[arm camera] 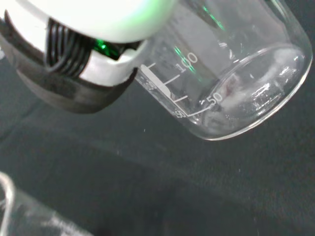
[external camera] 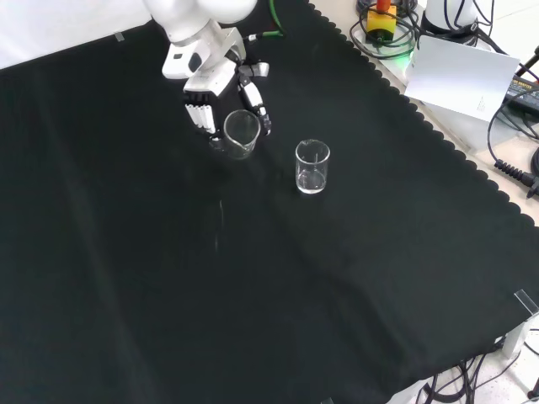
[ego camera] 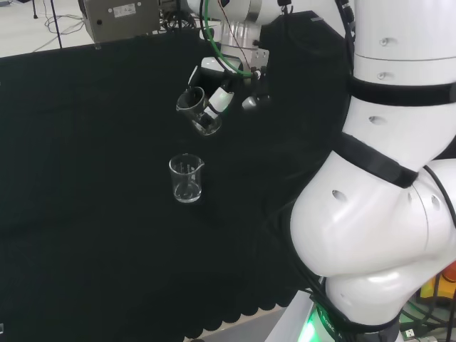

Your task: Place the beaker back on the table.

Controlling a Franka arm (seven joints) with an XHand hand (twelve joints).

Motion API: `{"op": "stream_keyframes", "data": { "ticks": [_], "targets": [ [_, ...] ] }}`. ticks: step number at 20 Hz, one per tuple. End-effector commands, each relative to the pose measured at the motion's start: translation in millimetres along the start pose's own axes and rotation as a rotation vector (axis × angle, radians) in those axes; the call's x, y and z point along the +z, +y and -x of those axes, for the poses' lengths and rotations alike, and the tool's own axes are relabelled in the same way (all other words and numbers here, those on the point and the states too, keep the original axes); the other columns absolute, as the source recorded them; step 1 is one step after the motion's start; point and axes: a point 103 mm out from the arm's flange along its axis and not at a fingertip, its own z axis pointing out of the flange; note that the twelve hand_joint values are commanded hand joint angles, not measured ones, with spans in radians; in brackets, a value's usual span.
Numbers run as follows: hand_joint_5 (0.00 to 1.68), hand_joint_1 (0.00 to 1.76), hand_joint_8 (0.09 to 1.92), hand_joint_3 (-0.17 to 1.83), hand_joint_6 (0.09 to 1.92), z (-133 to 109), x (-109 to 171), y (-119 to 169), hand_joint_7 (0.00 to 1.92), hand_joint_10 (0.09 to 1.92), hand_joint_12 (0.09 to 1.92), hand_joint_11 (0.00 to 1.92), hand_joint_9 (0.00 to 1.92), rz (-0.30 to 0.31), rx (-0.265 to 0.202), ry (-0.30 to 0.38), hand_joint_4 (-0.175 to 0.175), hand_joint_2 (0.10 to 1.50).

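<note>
Below us the desk [external camera: 126,278] lies under its black cloth. Our robot hand [external camera: 221,93] hangs above it, fingers curled round the beaker [external camera: 241,133], which we carry tilted, off the cloth. A second beaker [external camera: 312,167] stands upright nearby. The held glass looks light, rigid, slick and breakable, so we judge holding its wall safest.

Second clear beaker [ego camera: 187,179] upright on black cloth [ego camera: 85,178]; cables [external camera: 514,160] beside bench.
</note>
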Motion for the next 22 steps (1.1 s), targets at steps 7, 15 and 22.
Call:
{"op": "stream_keyframes", "data": {
  "ticks": [7, 15, 22],
  "targets": [
    [1.24, 1.30, 0.60, 0.43, 0.63, 48, 31, 25, 1.29, 0.16, 0.67, 1.33, 1.63, 0.096, -0.018, 0.152, -0.175, 0.78],
    [1.24, 1.31, 0.59, 0.42, 0.62, 62, 46, 24, 1.30, 0.15, 0.67, 1.33, 1.62, 0.124, -0.016, 0.185, -0.175, 0.78],
    [1.24, 1.30, 0.57, 0.38, 0.60, 75, 59, 25, 1.30, 0.13, 0.69, 1.31, 1.60, 0.118, 0.008, 0.215, -0.175, 0.81]
  ]
}}
